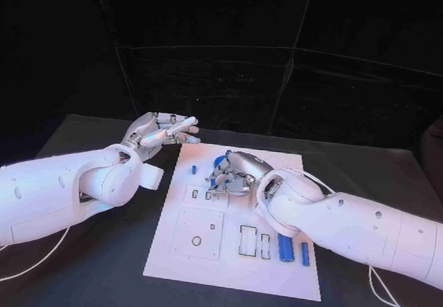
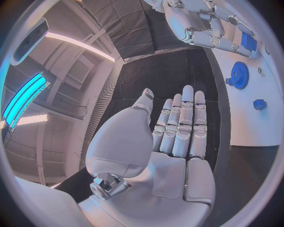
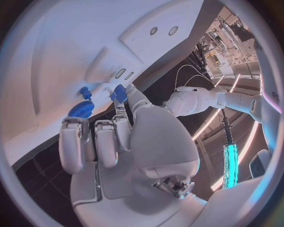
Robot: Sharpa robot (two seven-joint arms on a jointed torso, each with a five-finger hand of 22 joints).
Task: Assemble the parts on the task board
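Table: a black table (image 1: 88, 272) with a white task board (image 1: 235, 269) lying flat in the middle.

Left hand: the left hand (image 1: 162, 131) is up in the air past the board's far left corner. Its fingers (image 2: 183, 123) are straight and side by side, a bit apart from the thumb. It holds nothing.

Right hand: the right hand (image 1: 233, 174) is low over the far part of the board, palm down. In the right wrist view it pinches a small blue block (image 3: 118, 92) between the thumb and a fingertip. The other fingers (image 3: 74, 142) are curled down.

Blue block: in the right hand's fingertips, right above the white board, near two small slots (image 3: 124, 74).

Blue gear: a round blue gear (image 3: 81, 109) lies on the board just beside the right hand's curled fingers.

Small blue knob: a little blue knob (image 3: 86, 92) sits on the board next to the gear, near the held block.

Blue bars: two long blue bars (image 1: 295, 249) lie on the board's right side, next to the right arm.

Thin blue piece: a thin blue piece (image 1: 194, 170) stands on the board, left of the right hand.
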